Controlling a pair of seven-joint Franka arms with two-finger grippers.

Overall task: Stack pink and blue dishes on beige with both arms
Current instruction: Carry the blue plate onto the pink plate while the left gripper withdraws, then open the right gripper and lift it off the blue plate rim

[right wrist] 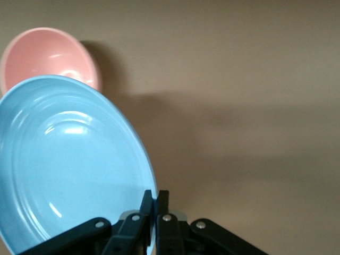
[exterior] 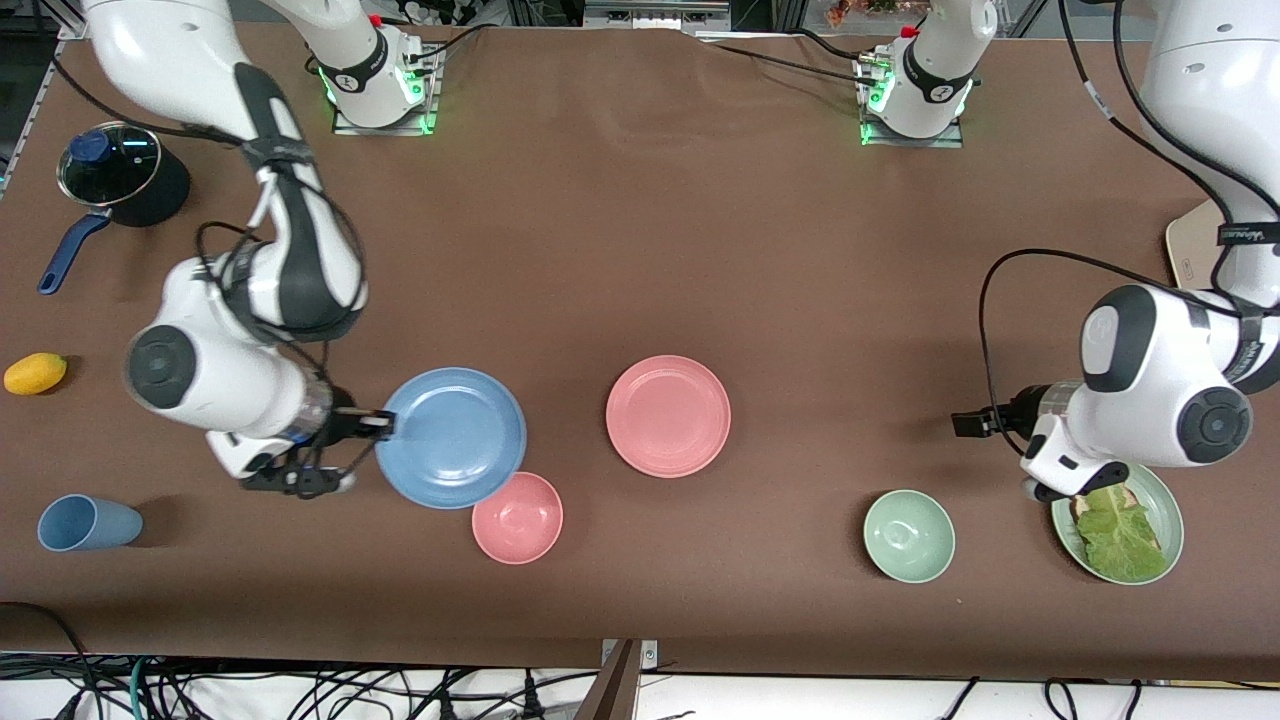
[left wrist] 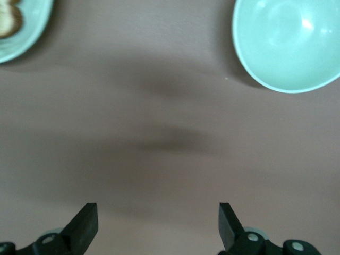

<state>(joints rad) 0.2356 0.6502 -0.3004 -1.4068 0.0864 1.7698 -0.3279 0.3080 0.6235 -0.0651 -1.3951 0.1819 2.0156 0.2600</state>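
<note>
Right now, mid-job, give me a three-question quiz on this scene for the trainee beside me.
1. True or false: the right gripper is shut on the rim of the blue plate.
2. What is the left gripper over? A) the pink plate B) bare table by the green bowl C) the blue cup
3. Fill in: the small dish partly under the blue plate's edge is the pink ____.

Key: 1 true; 2 B; 3 bowl.

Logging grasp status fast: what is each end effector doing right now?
Left end effector: open, holding nothing, over bare table.
Right end effector: closed on the rim of the blue plate.
</note>
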